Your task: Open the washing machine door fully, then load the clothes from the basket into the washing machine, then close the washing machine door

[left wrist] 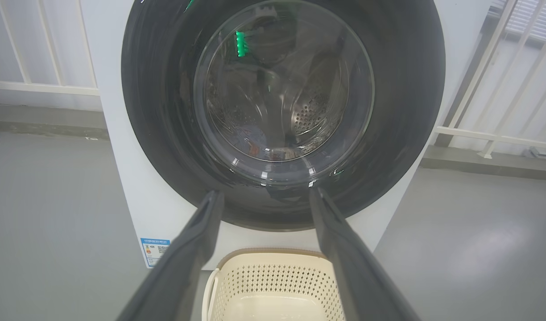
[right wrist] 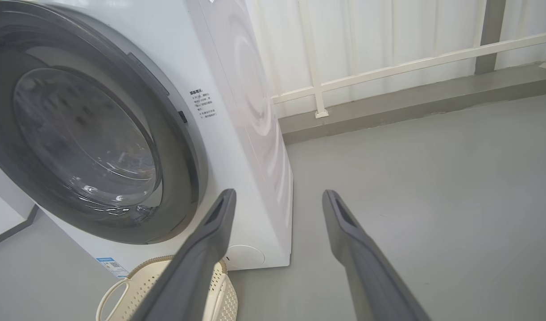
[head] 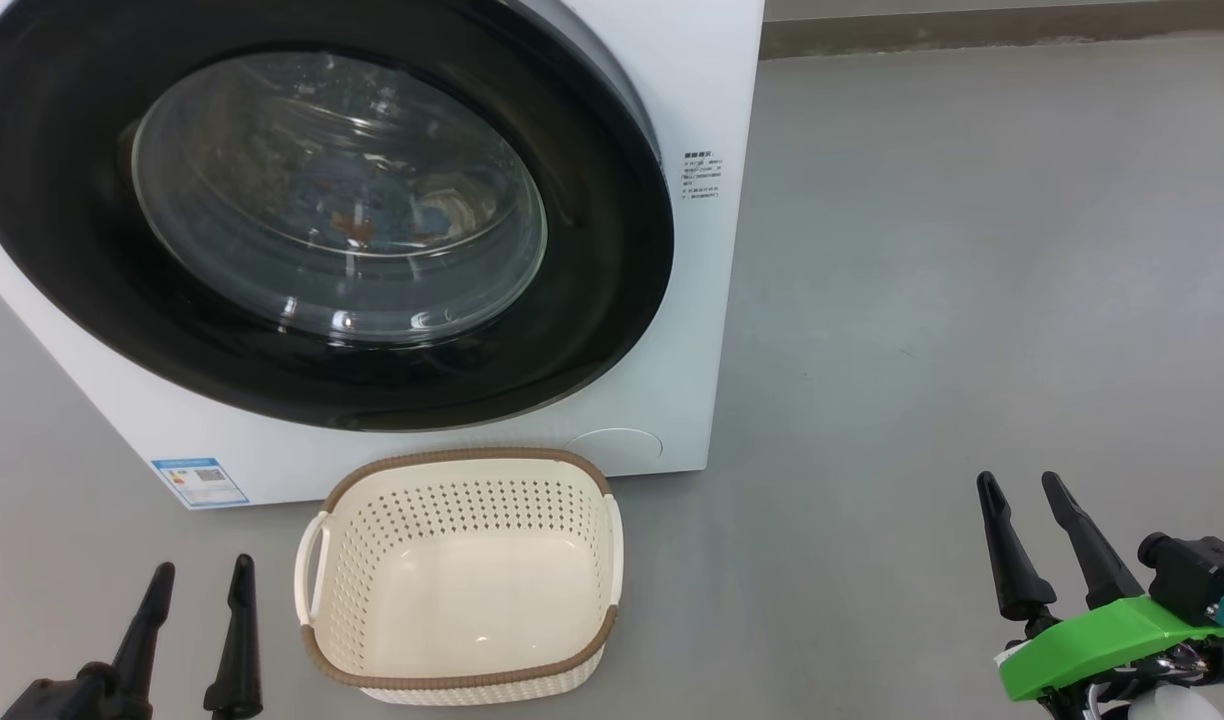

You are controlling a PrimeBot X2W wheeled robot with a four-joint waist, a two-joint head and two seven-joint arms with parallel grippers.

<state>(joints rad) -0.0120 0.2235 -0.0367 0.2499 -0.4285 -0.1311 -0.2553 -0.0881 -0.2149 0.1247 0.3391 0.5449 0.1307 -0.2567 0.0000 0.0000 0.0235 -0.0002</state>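
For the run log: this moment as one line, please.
washing machine door: shut | clothes: behind door glass | basket: empty | left claw: open, empty | right claw: open, empty

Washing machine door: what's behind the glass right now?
Blue-and-orange clothes lie low in the perforated steel drum. Reflections and the black rim hide how many pieces.

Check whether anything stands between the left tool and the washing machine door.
Nothing visible does. The left tool, open, has free air up to the closed washing machine door. The empty basket sits on the floor below the door, under that line, not across it.
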